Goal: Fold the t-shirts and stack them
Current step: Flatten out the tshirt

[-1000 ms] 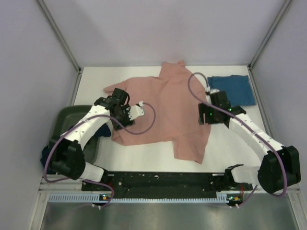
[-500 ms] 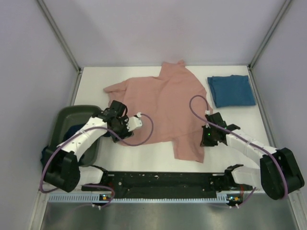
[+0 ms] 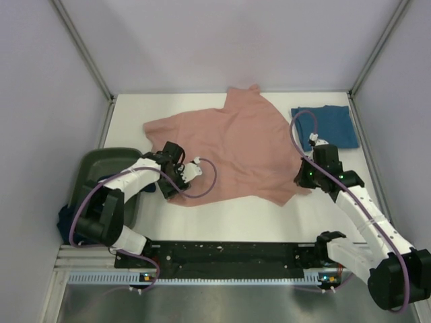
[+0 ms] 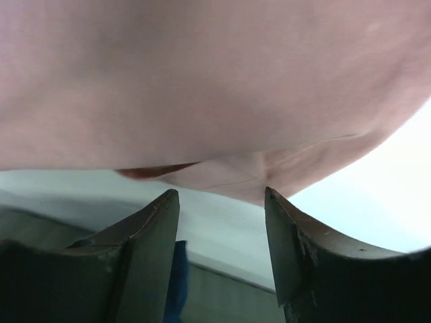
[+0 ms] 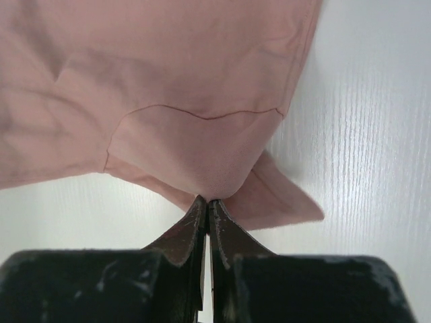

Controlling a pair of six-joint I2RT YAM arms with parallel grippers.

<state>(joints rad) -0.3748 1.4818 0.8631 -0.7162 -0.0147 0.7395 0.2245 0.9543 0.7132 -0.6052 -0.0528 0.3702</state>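
Note:
The salmon-pink t-shirt [image 3: 229, 148] lies spread across the middle of the table, plain side up. My right gripper [image 3: 304, 180] is shut on its near right corner [image 5: 222, 168], the fabric pinched between the closed tips [image 5: 207, 200]. My left gripper [image 3: 168, 188] stands open at the shirt's near left hem [image 4: 229, 176], its fingertips [image 4: 170, 202] just short of the cloth with nothing between them. The teal-blue t-shirt [image 3: 326, 126] lies folded at the back right. Dark navy cloth [image 3: 66, 219] shows at the bin's near left side.
A dark green bin [image 3: 101, 165] sits on the table at its left edge beside my left arm. Grey walls close in the back and both sides. A black rail [image 3: 229, 254] runs along the near edge between the arm bases.
My right gripper closed on the shirt's hanging near-right flap and drew it out to the right, flattening the near hem. My left gripper dropped to the near left hem, still open.

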